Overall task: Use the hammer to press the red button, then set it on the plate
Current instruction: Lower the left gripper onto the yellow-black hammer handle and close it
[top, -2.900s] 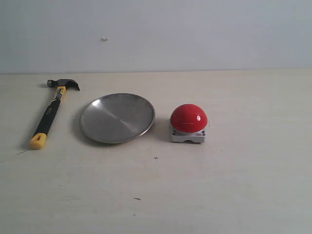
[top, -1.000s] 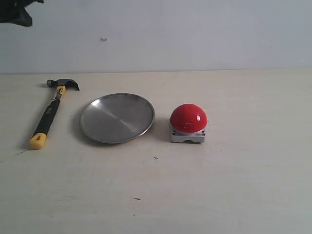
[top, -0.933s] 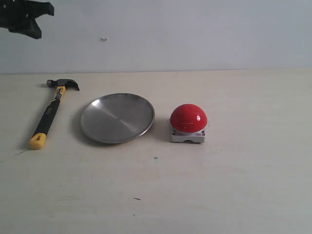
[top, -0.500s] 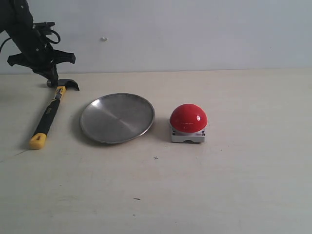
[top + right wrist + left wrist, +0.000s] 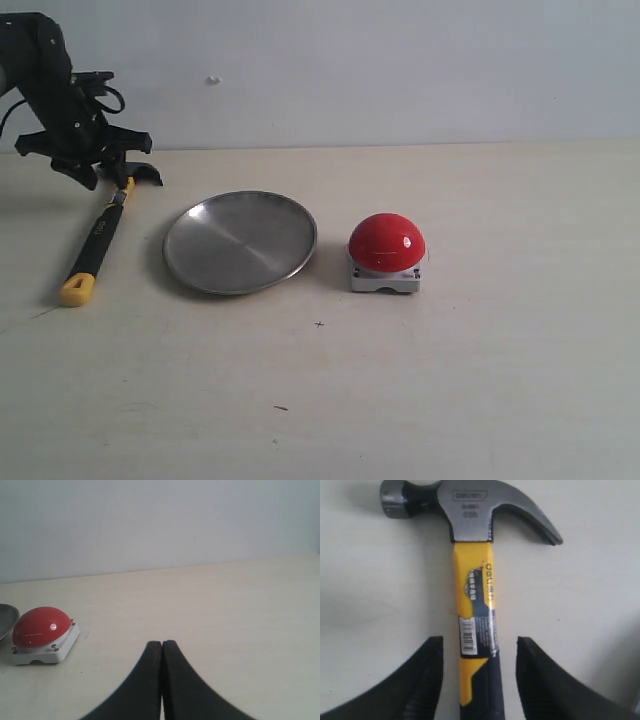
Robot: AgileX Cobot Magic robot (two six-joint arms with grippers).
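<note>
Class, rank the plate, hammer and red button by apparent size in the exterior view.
Largest: plate.
Next: hammer, similar in length to the plate's width, but much slimmer.
Smallest: red button.

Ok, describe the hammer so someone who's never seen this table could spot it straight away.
On the pale beige table, find the round silver metal plate left of centre. To its left lies the small claw hammer, the only long thin thing there: dark metal head, yellow neck, black grip, yellow butt.

Plain pale grey wall (image 5: 400, 70) behind scuffed cream tabletop (image 5: 450, 380)
</note>
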